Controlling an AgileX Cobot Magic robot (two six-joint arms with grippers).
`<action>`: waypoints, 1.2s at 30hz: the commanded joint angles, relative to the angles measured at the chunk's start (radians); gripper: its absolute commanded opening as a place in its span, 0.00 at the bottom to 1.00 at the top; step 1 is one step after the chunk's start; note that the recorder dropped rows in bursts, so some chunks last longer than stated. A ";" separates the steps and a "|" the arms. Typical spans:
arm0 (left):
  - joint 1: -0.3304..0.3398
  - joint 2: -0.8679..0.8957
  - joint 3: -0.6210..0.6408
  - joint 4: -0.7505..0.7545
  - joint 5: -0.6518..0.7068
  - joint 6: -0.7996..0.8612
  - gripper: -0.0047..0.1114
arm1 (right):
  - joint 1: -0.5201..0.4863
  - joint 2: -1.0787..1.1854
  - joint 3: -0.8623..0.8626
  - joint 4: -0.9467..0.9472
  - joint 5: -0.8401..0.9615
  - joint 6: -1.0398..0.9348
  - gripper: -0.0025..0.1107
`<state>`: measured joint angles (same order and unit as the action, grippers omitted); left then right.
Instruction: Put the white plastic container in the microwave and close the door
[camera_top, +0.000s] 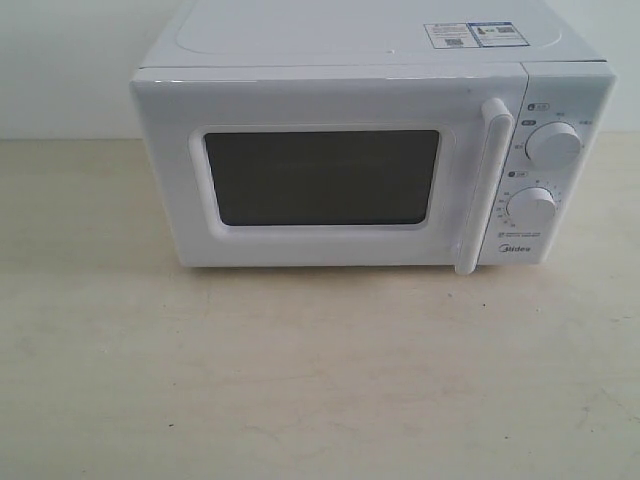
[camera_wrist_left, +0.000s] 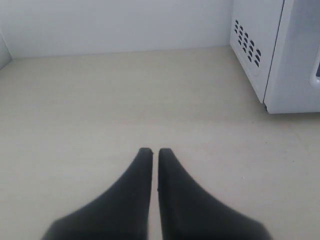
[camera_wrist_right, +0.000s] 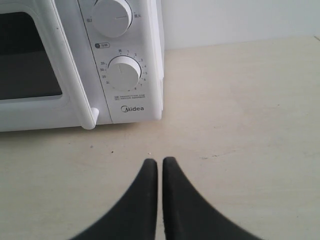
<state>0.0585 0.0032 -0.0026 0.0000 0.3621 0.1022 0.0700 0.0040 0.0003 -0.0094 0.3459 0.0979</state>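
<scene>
The white Midea microwave (camera_top: 370, 150) stands at the back of the pale table, its door (camera_top: 330, 175) shut flat against the body, the vertical bar handle (camera_top: 484, 185) beside two round knobs (camera_top: 551, 145). The dark window shows nothing of the inside. The white plastic container is not in any view. My left gripper (camera_wrist_left: 155, 151) is shut and empty above bare table, off the microwave's vented side (camera_wrist_left: 247, 42). My right gripper (camera_wrist_right: 160, 161) is shut and empty, low over the table in front of the knob panel (camera_wrist_right: 123, 72). Neither gripper appears in the exterior view.
A pale wall runs behind the table (camera_top: 300, 370). Stickers (camera_top: 470, 35) lie on the microwave's top. Bare tabletop stretches in front of the microwave and to both sides of it.
</scene>
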 joint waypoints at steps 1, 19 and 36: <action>-0.002 -0.003 0.003 -0.008 0.004 0.003 0.08 | -0.002 -0.004 0.000 -0.002 -0.005 0.002 0.02; -0.041 -0.003 0.003 -0.030 -0.001 0.003 0.08 | -0.002 -0.004 0.000 -0.002 -0.005 0.002 0.02; -0.041 -0.003 0.003 -0.030 -0.001 0.003 0.08 | -0.002 -0.004 0.000 -0.002 -0.005 0.002 0.02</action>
<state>0.0229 0.0032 -0.0026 -0.0228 0.3621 0.1022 0.0700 0.0040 0.0003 -0.0094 0.3459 0.0979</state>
